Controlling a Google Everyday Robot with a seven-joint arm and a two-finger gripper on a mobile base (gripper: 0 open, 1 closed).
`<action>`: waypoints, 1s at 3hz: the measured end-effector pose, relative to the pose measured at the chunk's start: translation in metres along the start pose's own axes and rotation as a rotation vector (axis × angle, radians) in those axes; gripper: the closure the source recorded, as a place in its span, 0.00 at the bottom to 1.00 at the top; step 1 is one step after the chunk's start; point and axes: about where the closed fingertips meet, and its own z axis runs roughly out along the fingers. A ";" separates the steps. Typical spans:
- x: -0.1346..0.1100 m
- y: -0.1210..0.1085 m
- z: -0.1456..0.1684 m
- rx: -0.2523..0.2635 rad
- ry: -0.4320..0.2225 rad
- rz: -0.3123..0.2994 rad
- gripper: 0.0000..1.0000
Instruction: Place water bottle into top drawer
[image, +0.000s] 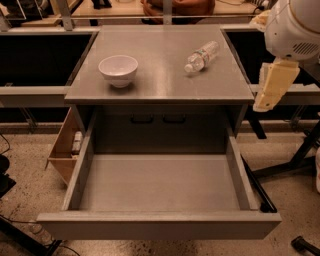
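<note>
Right of the cabinet (160, 85), gripper (272, 82) apart from water bottle (202, 56) lying on top; top drawer (160, 225) open to receive it; gripper fully open.

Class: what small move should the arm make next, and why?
Probably move the gripper, hanging beside the cabinet, over the water bottle: it lies ungrasped on the cabinet top, and the top drawer stands open.
</note>
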 end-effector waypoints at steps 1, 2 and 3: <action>-0.020 -0.058 0.019 0.093 0.062 -0.150 0.00; -0.020 -0.057 0.019 0.092 0.061 -0.148 0.00; -0.023 -0.059 0.020 0.103 0.069 -0.169 0.00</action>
